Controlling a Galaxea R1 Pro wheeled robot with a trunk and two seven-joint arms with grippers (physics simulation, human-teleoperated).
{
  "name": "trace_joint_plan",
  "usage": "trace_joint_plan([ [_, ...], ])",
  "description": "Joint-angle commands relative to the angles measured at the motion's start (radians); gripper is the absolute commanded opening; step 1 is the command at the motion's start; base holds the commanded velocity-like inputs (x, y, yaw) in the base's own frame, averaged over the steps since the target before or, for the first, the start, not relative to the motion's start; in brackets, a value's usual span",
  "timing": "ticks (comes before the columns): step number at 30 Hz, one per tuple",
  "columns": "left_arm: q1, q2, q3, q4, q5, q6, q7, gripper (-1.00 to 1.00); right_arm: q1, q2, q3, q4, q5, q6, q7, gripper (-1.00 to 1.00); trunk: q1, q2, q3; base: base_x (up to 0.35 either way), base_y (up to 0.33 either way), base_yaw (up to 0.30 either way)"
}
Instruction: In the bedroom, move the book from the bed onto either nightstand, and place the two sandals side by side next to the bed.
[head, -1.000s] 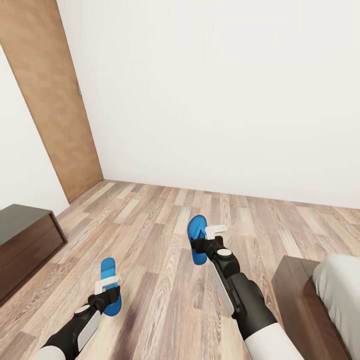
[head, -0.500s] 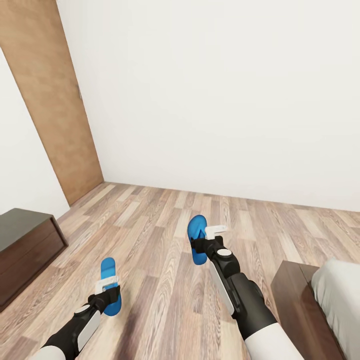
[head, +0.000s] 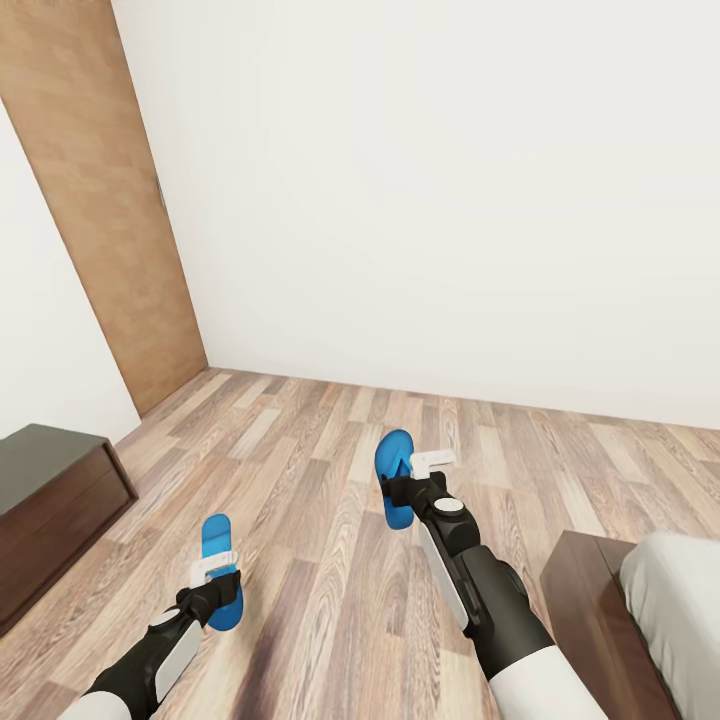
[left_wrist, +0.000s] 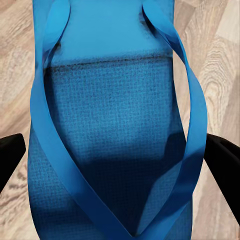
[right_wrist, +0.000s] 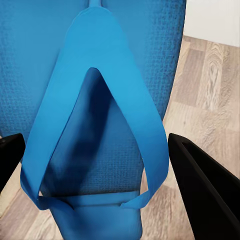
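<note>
Each hand carries one bright blue sandal above the wood-plank floor (head: 300, 470). My left gripper (head: 218, 588) is shut on one sandal (head: 214, 537), low at the left. In the left wrist view its sole (left_wrist: 110, 100) and thong straps lie between the two dark fingers (left_wrist: 11, 159). My right gripper (head: 401, 492) is shut on the other sandal (head: 395, 452), near the middle. The right wrist view has that sandal (right_wrist: 45, 60) between its fingers (right_wrist: 207, 192). A corner of the bed shows at lower right: pale grey mattress (head: 678, 600) on a dark frame (head: 592, 610). The book is out of view.
A dark brown low cabinet (head: 50, 495) stands at the left edge; I cannot tell whether it is a nightstand. A brown wooden door (head: 105, 200) is at the upper left, and a white wall (head: 450, 200) closes the room ahead.
The whole view has shifted a little: cabinet and bed corner sit lower in the picture, so the camera moved. Both grippers keep their sandals in the same pose.
</note>
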Motion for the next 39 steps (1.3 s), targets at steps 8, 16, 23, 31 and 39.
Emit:
trace_joint_plan([
  [8, 0.000, 0.001, -0.009, -0.004, 0.010, 0.001, 0.006, -1.00, -0.001, 0.000, 0.002, -0.001, -0.002, 0.005, -0.006, -1.00, -0.031, 0.056, 0.024, 0.000, 0.000, 0.000],
  [16, 0.000, 0.001, -0.009, -0.005, 0.009, 0.001, 0.005, -1.00, -0.001, 0.000, 0.002, 0.000, -0.002, 0.005, -0.006, -1.00, -0.062, 0.112, 0.049, 0.000, 0.000, 0.000],
  [23, 0.000, 0.001, -0.009, -0.005, 0.009, 0.001, 0.005, -1.00, -0.001, 0.001, 0.002, 0.004, -0.002, 0.004, -0.006, -1.00, -0.088, 0.161, 0.071, 0.000, 0.000, 0.000],
  [31, 0.000, 0.001, -0.009, -0.001, 0.008, 0.001, 0.005, -1.00, -0.001, 0.000, 0.010, 0.009, -0.002, 0.004, -0.007, -1.00, -0.119, 0.217, 0.096, 0.000, 0.000, 0.000],
  [39, -0.001, 0.000, -0.009, 0.006, 0.007, 0.001, 0.006, -1.00, -0.001, 0.000, 0.027, 0.015, -0.002, 0.002, -0.008, -1.00, -0.150, 0.273, 0.121, 0.000, 0.000, 0.000],
])
